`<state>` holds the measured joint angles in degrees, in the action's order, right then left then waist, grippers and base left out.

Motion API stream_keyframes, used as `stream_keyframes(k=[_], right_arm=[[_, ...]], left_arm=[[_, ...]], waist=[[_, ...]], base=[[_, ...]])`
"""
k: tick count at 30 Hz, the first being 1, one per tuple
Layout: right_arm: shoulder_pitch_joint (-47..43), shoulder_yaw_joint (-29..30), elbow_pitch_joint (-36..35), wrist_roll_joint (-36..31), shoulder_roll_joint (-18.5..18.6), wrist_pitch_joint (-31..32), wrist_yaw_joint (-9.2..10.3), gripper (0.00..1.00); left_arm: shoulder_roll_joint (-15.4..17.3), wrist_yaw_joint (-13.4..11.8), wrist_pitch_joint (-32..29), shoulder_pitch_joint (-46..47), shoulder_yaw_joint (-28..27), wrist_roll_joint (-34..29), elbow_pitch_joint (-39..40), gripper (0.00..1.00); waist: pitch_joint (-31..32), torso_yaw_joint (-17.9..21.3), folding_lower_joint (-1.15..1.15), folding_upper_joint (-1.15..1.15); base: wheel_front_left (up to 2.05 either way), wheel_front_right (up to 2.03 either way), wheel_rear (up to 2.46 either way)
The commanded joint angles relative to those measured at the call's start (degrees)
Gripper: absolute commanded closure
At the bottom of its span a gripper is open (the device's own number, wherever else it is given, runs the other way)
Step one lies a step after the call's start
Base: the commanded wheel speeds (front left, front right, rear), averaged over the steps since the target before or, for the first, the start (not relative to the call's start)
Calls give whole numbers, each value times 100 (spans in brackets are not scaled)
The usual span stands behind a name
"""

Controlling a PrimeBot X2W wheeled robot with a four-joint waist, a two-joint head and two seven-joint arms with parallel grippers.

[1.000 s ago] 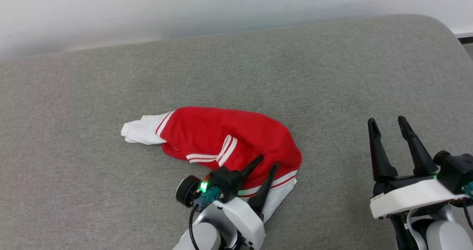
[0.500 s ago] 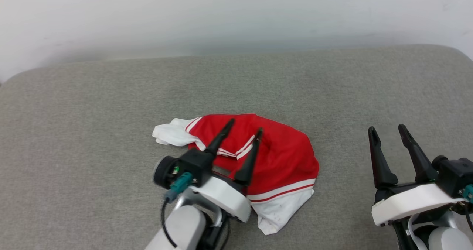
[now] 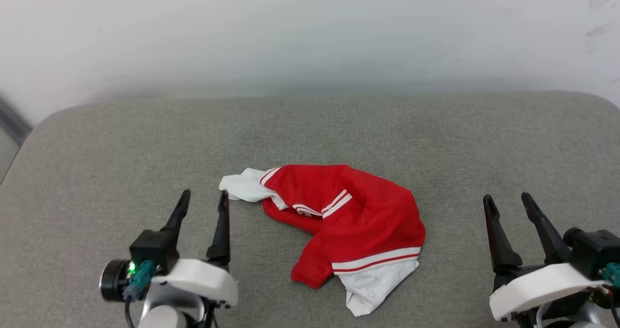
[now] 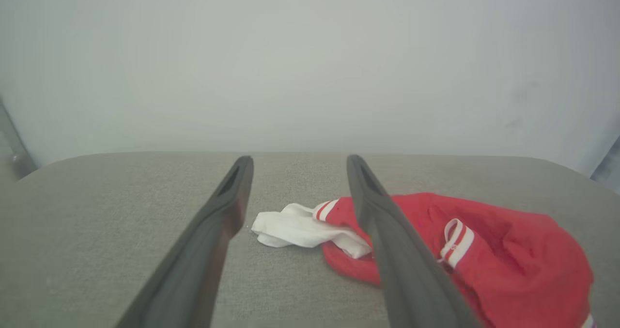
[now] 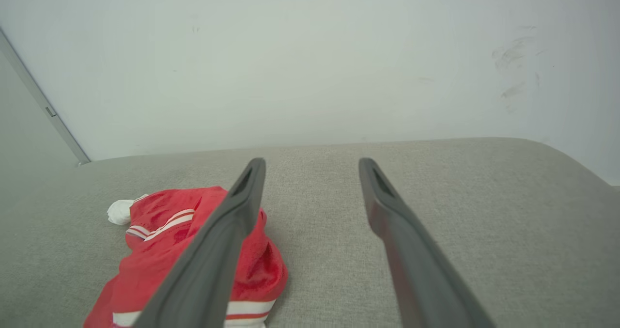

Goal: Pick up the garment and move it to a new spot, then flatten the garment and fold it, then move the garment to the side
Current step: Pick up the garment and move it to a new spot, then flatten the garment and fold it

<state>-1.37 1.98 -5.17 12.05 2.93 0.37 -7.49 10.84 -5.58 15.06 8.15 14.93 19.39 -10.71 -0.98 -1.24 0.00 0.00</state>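
your left gripper (image 3: 203,196) has let go and pulled back to the left of the crumpled red-and-white soft jersey garment (image 3: 361,216), jaws apart. the garment lies bunched on the grey fabric cushion (image 3: 97,163). your right gripper (image 3: 507,198) waits right of it, jaws apart.

The garment (image 3: 358,216) is lying crumpled, taking up the middle of the grey cushion (image 3: 310,124). Bare fabric is stretching away from it at 12, 3 and 9 o'clock, giving open passage on those sides. The left gripper (image 3: 204,193) is standing at its 9 o'clock with jaws spread, the white sleeve tip lying near one finger. The right gripper (image 3: 506,197) is sitting at 3 o'clock, well apart, jaws spread too. The wall (image 3: 310,37) is closing off the cushion's far edge at 12 o'clock.
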Motion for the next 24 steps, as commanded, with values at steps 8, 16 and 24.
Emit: stream_keyframes(k=[8,16,24], right_arm=[[-201,8,-76,-47,-9,16,0,0],[-234,-24,-187,-163,-9,103,0,0],[-92,28,-350,-476,-9,270,0,0]], left_arm=[[81,25,15,-453,-188,33,46,0],[18,81,15,-421,-216,-64,40,0],[-25,128,16,-219,-231,-166,100,0]], waist=[[111,18,0,0],[96,-11,0,0],[-87,-100,0,0]], base=[[0,0,0],[0,0,0],[0,0,0]])
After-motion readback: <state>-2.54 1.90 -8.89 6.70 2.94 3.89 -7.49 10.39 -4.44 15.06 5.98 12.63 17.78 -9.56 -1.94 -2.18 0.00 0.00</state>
